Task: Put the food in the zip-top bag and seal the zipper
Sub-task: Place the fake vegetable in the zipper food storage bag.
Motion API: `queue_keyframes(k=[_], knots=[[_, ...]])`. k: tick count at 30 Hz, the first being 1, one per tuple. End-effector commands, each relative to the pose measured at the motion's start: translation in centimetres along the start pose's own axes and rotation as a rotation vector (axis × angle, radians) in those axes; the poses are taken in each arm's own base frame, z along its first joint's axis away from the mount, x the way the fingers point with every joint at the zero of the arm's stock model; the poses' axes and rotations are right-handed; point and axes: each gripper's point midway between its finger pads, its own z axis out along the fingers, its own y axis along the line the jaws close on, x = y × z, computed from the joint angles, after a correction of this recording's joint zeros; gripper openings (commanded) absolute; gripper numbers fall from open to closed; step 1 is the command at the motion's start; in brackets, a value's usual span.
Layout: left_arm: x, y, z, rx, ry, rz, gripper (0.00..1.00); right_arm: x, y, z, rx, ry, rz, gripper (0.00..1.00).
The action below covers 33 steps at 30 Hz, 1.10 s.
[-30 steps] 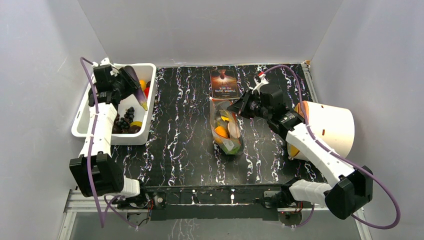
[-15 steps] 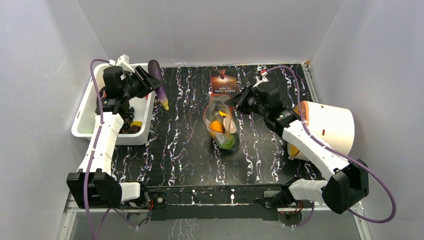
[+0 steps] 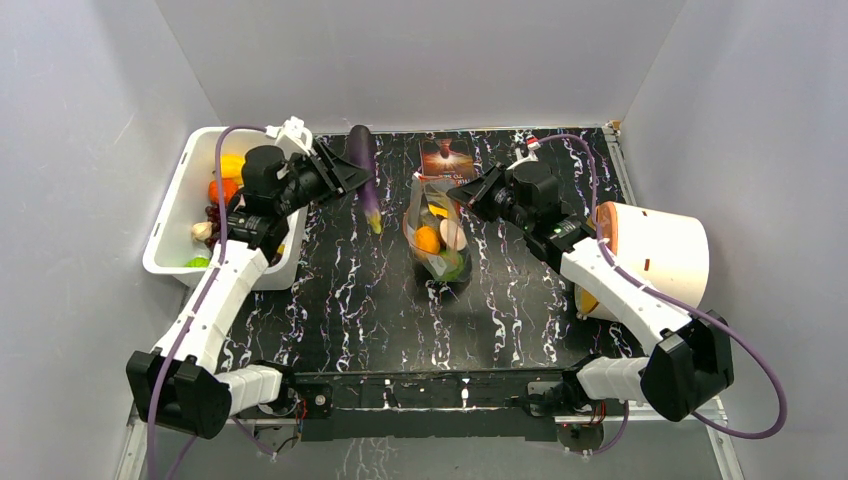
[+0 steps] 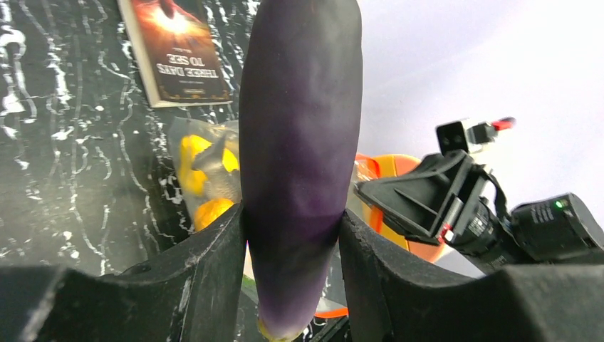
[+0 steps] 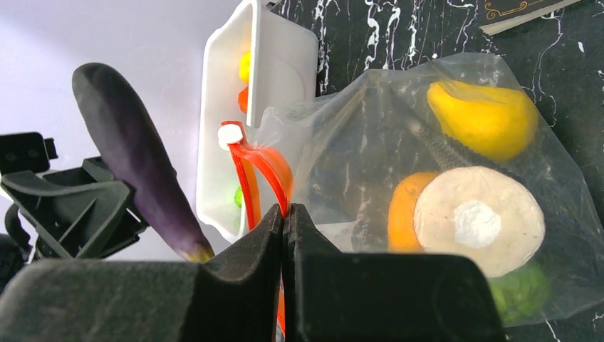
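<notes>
Toward the back of the table, the zip-top bag [image 3: 437, 240] hangs from its mouth with its lower end down on the tabletop [image 3: 350, 300], which is black veined with white. Our right gripper [image 5: 285, 214] has its jaws pressed together on the zipper [image 5: 260, 167], a thin red-orange strip with a small white tab at its upper end. Through the clear, crinkled film we see a smooth yellow pear-shaped piece [image 5: 484, 117], a flat round pale slice [image 5: 478, 217] with a white centre, an orange piece [image 5: 400, 210] beside it, and something green [image 5: 523, 288] lowest of all.

Left of the bag, our left gripper [image 4: 295, 235] pinches a long eggplant [image 4: 299, 128], its black jaws part-spread around the girth. The skin is dark purple, smooth and dull, and narrows to a yellowish tip at the lower end. It is held in the air between bag and tub, touching neither.

By the left wall sits a white rectangular tub [image 3: 175, 272] of rigid plastic with straight walls. It holds a yellow piece [image 3: 232, 163], an orange-red one [image 3: 222, 188], a cluster of dark grapes [image 3: 213, 212], a pale piece [image 3: 203, 231] and a green one [image 3: 197, 262]. Behind the bag a thin book [image 3: 447, 160] lies flat, and at the right edge a white cylinder [image 3: 660, 250] with an orange rim lies on its side.
</notes>
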Motion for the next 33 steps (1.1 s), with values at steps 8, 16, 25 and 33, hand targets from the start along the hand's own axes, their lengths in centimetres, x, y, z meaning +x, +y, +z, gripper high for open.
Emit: queue_keyframes(k=[8, 16, 25, 33], knots=[[0.1, -7.6, 0.9, 0.260, -0.128, 0.062, 0.21, -1.7, 2.9, 0.2, -0.103, -0.073, 0.082, 0.00], [1.7, -9.7, 3.4, 0.314, -0.138, 0.127, 0.21, -1.0, 2.6, 0.4, -0.110, -0.052, 0.110, 0.00], [4.2, -9.6, 5.4, 0.320, -0.128, 0.203, 0.20, -1.1, 3.1, 0.2, -0.128, -0.054, 0.123, 0.00], [6.0, -8.6, 5.9, 0.302, -0.120, 0.245, 0.20, -1.5, 3.9, 0.0, -0.150, -0.061, 0.143, 0.00]])
